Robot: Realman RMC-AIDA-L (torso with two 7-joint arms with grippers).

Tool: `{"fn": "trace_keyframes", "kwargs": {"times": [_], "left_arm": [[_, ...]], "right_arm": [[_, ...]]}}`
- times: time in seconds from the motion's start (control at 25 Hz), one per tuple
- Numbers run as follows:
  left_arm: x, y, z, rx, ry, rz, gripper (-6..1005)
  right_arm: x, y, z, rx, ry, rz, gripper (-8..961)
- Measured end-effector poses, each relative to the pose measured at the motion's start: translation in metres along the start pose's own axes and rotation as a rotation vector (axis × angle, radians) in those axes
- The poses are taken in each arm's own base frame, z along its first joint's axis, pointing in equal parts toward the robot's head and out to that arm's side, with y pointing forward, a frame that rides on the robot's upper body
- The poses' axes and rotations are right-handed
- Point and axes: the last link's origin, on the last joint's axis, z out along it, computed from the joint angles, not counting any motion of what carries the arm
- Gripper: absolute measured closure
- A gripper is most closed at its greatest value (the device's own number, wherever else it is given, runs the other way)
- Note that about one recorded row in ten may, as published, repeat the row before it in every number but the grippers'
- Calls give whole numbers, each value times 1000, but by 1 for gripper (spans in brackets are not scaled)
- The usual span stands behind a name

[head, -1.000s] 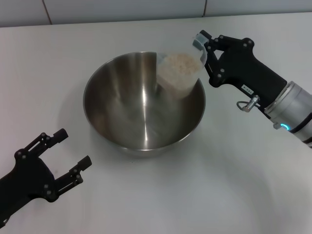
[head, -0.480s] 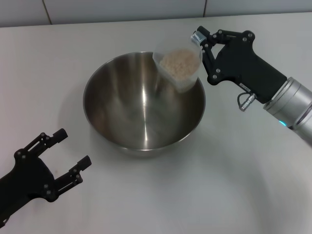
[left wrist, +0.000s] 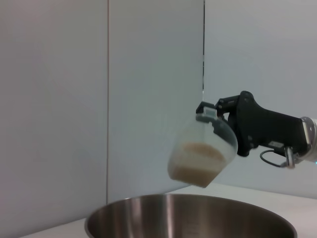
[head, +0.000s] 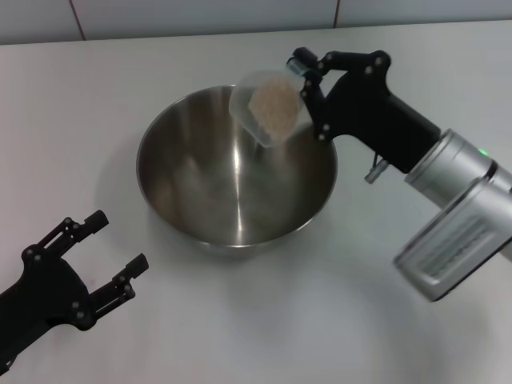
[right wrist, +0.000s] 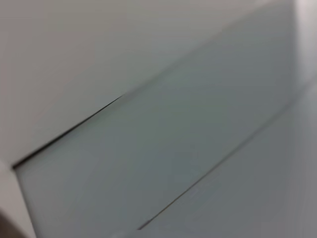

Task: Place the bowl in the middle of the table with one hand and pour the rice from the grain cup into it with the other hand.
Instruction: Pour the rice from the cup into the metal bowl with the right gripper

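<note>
Left gripper: I see it at seven o'clock of the bowl, low over the table, jaws apart, holding nothing. Bowl: I find it upright at the table's middle. Cup: I see it tilted above the bowl's rim at one o'clock, mouth toward the bowl's centre, rice inside. Right gripper: I read its jaws as clamped on the cup from two o'clock.
</note>
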Motion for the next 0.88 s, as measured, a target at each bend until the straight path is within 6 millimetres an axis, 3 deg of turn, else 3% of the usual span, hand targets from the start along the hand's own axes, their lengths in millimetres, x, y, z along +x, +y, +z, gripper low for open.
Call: {"fn": "trace_keyframes", "kwargs": {"times": [0.04,0.4,0.88], "left_arm": [[0,0,0,6,3,1,201],[-2,0,1,12,-2,11,201],[-2,0,1,14,-6,12,201]], "right_arm": [[-2,5,3,-8,5,-115,922],[-9,13,7,-19,-17,-525,923],[-14,21,10,-59,-83,-870,927]]}}
